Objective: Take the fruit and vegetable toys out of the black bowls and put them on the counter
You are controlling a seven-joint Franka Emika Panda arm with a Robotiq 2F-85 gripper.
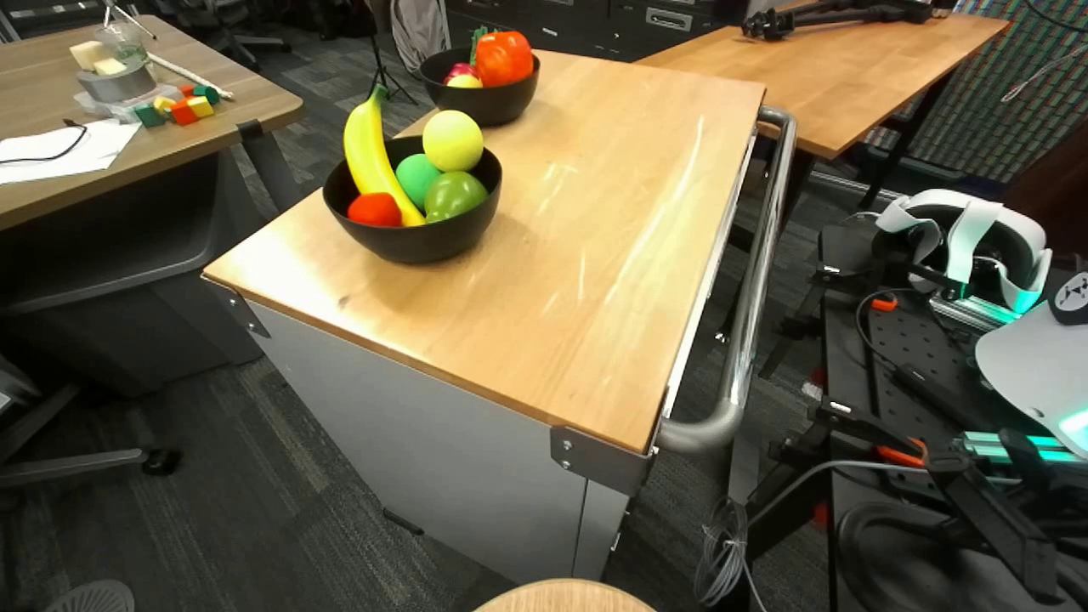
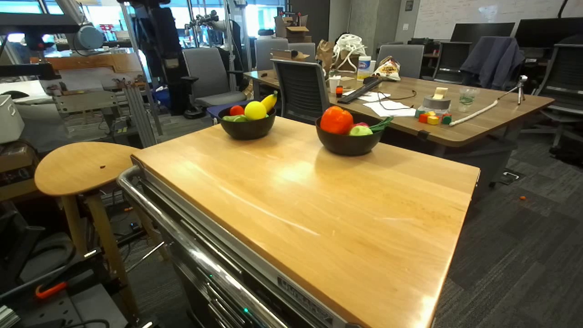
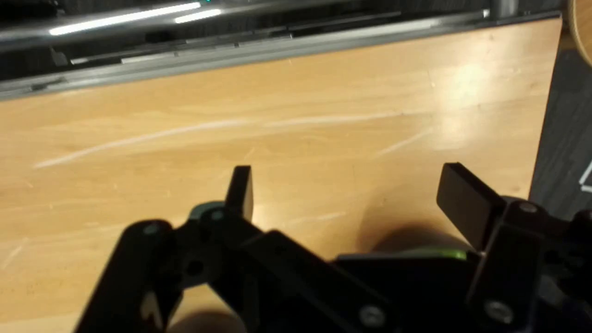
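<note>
A black bowl stands upright on the table, holding a tilted banana with its upper end above the rim, a round yellow piece, two green pieces and a red piece. Near it, a second black bowl holds a large orange-red piece, a crimson piece, a pale green piece and a green stalk reaching over the rim. The gripper is spread wide, the table showing between its fingers.

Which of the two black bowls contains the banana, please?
The black bowl that holds the bright yellow round toy; its banana rises above the rim. The other bowl holds a large red-orange toy, with no banana visible.
</note>
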